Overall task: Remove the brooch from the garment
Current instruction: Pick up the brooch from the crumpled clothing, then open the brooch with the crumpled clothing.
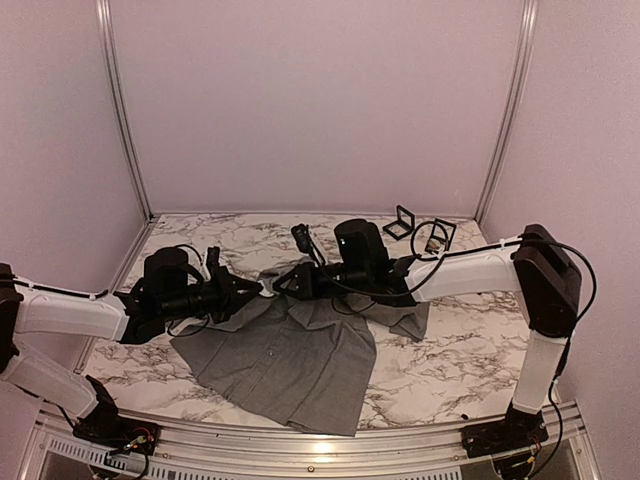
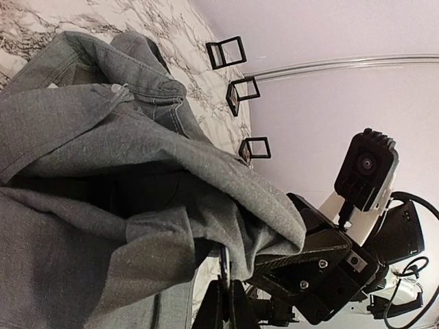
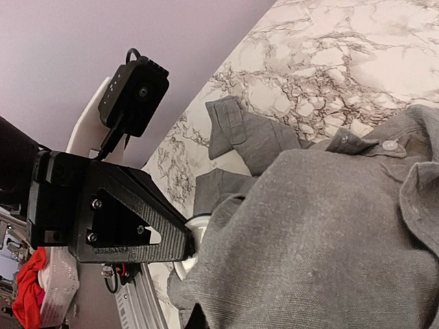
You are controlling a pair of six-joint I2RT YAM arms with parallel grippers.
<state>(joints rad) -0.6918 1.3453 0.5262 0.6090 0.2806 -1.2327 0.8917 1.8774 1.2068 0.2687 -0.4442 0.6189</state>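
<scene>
The grey garment (image 1: 290, 360) lies spread on the marble table, its upper part lifted between the two arms. My left gripper (image 1: 258, 290) is shut on the edge of the brooch (image 3: 199, 226), a small white round disc pressed against the cloth. From the left wrist, that gripper (image 2: 227, 282) pinches a thin rim (image 2: 223, 263) under a fold of garment (image 2: 137, 157). My right gripper (image 1: 283, 283) faces it closely and is shut on the garment (image 3: 322, 226). Cloth drapes over its fingers, so only a black tip (image 3: 200, 320) shows.
Small black open frames (image 1: 400, 222) (image 1: 437, 235) stand at the table's back right, also in the left wrist view (image 2: 226, 52). An aluminium rail (image 1: 300, 450) runs along the near edge. Cage walls close in the back and sides.
</scene>
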